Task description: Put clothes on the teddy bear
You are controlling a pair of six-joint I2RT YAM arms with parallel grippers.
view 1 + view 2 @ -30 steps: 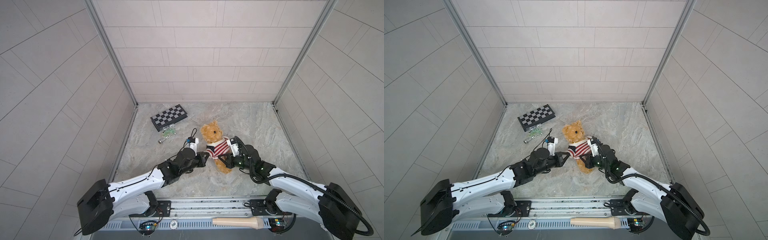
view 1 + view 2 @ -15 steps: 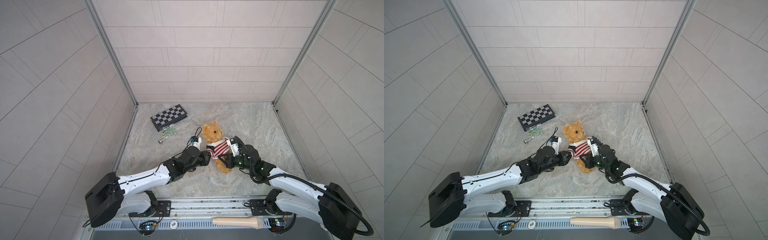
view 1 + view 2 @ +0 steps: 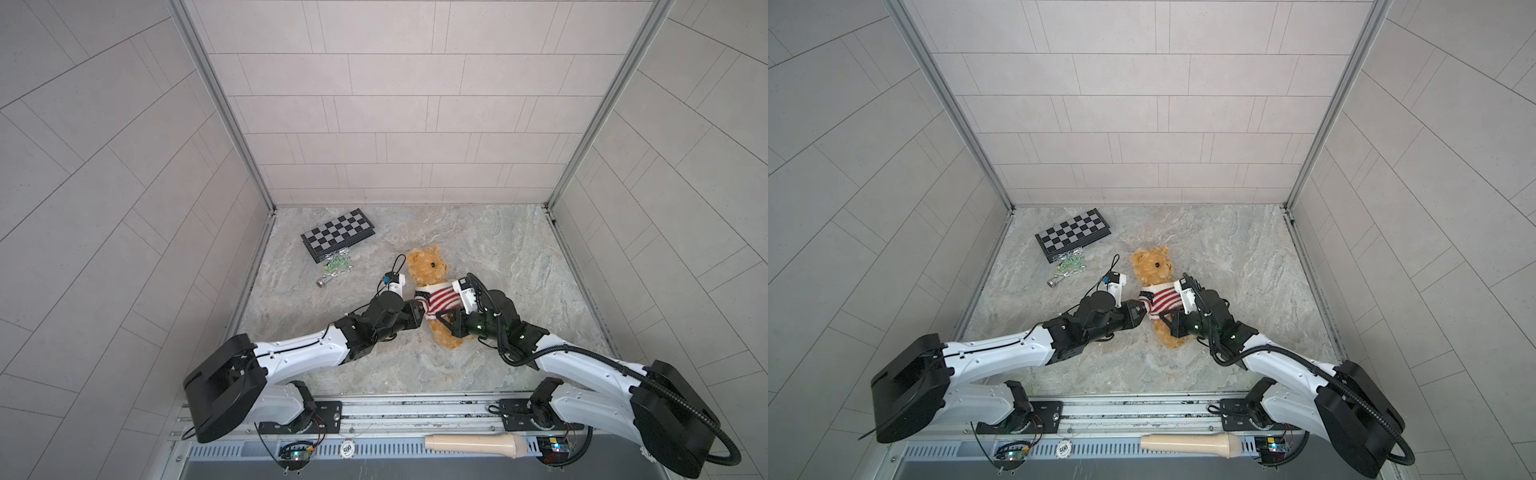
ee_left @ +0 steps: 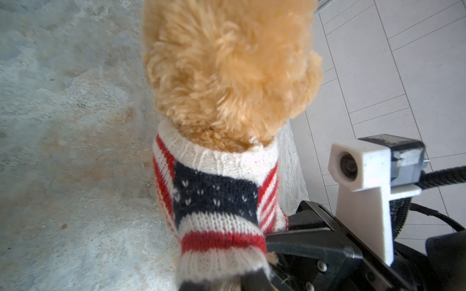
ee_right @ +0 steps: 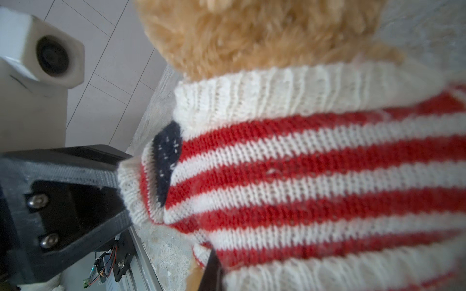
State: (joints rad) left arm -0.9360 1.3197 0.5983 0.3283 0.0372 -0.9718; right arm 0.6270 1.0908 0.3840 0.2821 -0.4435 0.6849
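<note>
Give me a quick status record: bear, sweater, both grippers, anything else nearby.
bear: lying on the table
sweater: collar round the neck, body over the torso
left gripper: at the sleeve cuff; grip unclear
right gripper: shut on the sweater's side
nearby: chessboard, apart from the bear

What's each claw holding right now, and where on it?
Right claw pinches the red-and-white striped knit sweater at its lower hem. Left claw straddles the sleeve cuff; whether it grips cannot be told.
</note>
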